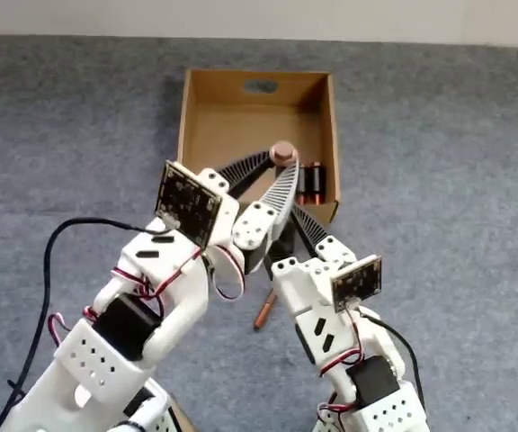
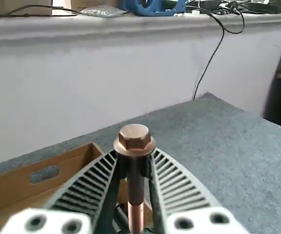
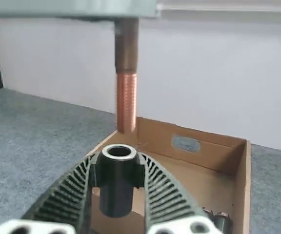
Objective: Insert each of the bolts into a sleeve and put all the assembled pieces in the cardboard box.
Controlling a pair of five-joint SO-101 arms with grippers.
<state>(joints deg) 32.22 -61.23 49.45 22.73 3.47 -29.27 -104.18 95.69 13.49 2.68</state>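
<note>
My left gripper (image 2: 134, 163) is shut on a copper bolt (image 2: 134, 139) and holds it upright, hex head up, over the near edge of the cardboard box (image 1: 205, 117). Directly below, my right gripper (image 3: 117, 165) is shut on a black sleeve (image 3: 116, 187) with its bore facing up. The bolt's threaded end (image 3: 126, 105) hangs just above the sleeve's opening, apart from it. In the high view the bolt head (image 1: 283, 152) sits between the left fingers, which cover the right fingertips.
Dark assembled pieces (image 1: 311, 180) lie in the box's near right corner. A loose copper bolt (image 1: 264, 311) rests on the grey carpet between the two arms. The box's far wall has a handle cutout (image 1: 261, 87).
</note>
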